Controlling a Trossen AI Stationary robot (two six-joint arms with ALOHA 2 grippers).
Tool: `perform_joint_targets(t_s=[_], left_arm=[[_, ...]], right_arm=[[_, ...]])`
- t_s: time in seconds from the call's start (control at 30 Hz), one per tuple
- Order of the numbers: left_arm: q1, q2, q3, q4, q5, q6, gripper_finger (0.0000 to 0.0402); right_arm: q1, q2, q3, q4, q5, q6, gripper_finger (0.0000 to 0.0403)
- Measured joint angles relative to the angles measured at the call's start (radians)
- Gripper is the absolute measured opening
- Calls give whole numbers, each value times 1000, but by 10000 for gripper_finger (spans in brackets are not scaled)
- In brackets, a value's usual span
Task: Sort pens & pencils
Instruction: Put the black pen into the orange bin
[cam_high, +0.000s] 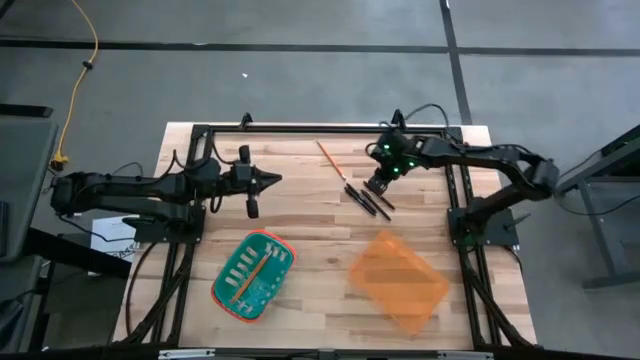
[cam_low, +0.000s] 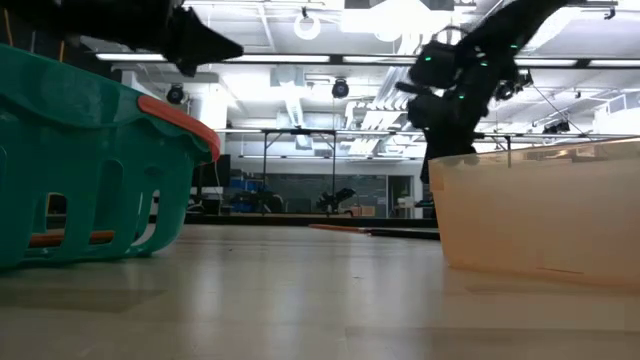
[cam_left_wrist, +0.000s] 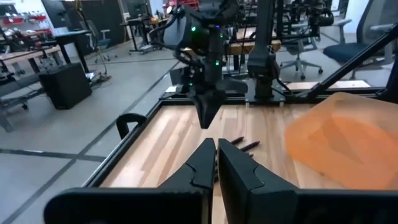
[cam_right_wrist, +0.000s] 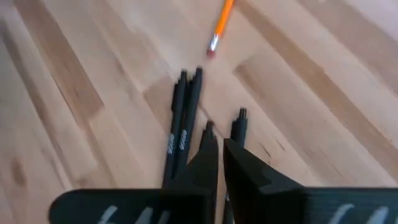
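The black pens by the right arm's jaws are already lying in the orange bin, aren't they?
No. The high view shows the pens lying on the bare table, beside the right gripper and apart from the orange bin. They are indeed by that arm's jaws.

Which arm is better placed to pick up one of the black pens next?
The right arm. Its claw hangs right over the black pens, fingers slightly open. The left claw is farther off across the table, and shut, so it would have to travel.
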Motion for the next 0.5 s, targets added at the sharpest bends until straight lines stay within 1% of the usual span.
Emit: perform_joint_targets(t_s=[0.13,0.23,0.37,0.43,0.5], left_arm=[[-1,-35,-53,16,-28,-19,10],[-1,-52,-62,19,-75,-22,10],[-1,-56,-62,-14,-90,-41,10],[-1,-57,-63,-25,-85,-38,10],[-1,-58,-62,-30,-88,-38,10]], right_arm=[[21,98,139,-189,61,-57,44],[20,167,226,-305,75,-41,61],[-2,252,320,-415,70,-2,67],[0,294,349,-466,76,-21,68],[16,332,366,-476,88,-32,68]])
